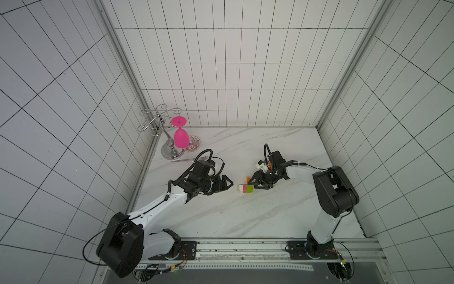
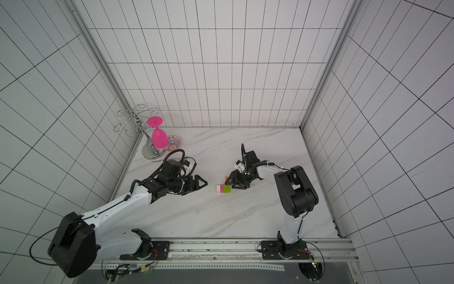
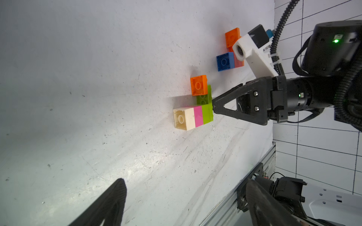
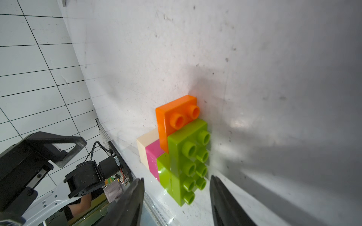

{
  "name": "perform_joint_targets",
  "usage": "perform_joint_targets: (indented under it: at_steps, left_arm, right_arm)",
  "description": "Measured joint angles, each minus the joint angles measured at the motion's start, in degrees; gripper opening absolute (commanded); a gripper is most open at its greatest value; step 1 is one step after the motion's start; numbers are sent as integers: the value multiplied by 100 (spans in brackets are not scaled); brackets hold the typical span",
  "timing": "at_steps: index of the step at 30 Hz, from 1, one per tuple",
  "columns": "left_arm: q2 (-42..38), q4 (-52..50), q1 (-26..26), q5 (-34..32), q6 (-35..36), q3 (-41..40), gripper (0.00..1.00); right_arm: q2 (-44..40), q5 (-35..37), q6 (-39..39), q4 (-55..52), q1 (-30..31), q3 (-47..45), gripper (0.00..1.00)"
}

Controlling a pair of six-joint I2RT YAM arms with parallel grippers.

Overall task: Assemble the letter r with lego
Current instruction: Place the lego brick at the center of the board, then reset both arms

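Lying on its side on the marble tabletop [image 1: 221,221], just right of centre in both top views, the lego assembly [image 1: 246,188] forms a short row. It runs from a cream brick [image 3: 184,118] through a pink brick [image 3: 198,116] to a small lime-green brick [image 3: 207,115]. A long lime-green brick [image 4: 188,156] caps that green end and overhangs to one side, with an orange brick [image 3: 198,85] joined to the overhang.

The right gripper [image 1: 253,186] sits immediately right of the assembly. Its jaws are parted around the long brick's studded face with a gap on each side, so it grips nothing. Whether a fingertip grazes the green end cannot be told.

The left gripper [image 1: 224,188], left of centre, is spread wide and empty, apart from the assembly.

A second joined assembly of orange, blue and red bricks lies in the upper right of the left wrist frame, partly behind the right arm's camera. A pink goblet [image 1: 181,137] hangs upside down from a wire rack [image 1: 157,118] at the table's upper-left corner.
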Motion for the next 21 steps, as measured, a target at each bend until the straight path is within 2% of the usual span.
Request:
perform_joint_targets:
  at_steps: [2, 5, 10, 11, 13, 16, 19, 21]
  left_arm:
    - [-227, -210, 0, -278, 61, 55, 98]
    - [-748, -496, -2, -949, 179, 323, 98]
    - [-1799, -208, 304, -2118, 522, 492, 99]
    - [-1945, -90, 417, -2330, 581, 446, 98]
    - [-2232, 278, 809, -2691, 782, 223, 99]
    - [-2413, 927, 1390, -3080, 1154, -267, 99]
    - [-2361, 1641, 1694, -3473, 1740, -844, 99]
    - [-2203, 1963, 1878, -3751, 2065, -1108, 99]
  right_arm:
    - [-448, 332, -46, -197, 0, 0, 61]
    - [-1508, 1054, -164, -400, 0, 0, 65]
    - [-3296, 2889, -317, -411, -2, -17, 95]
    - [-3508, 3294, -315, -352, -2, -68, 97]
    - [-3845, 4249, -310, -227, -13, -258, 97]
    - [-4033, 5517, -385, 210, -131, -780, 90]
    - [-4033, 6373, -734, 1097, -391, -1589, 99]
    - [-4017, 6679, -1062, 1733, -599, -2105, 99]
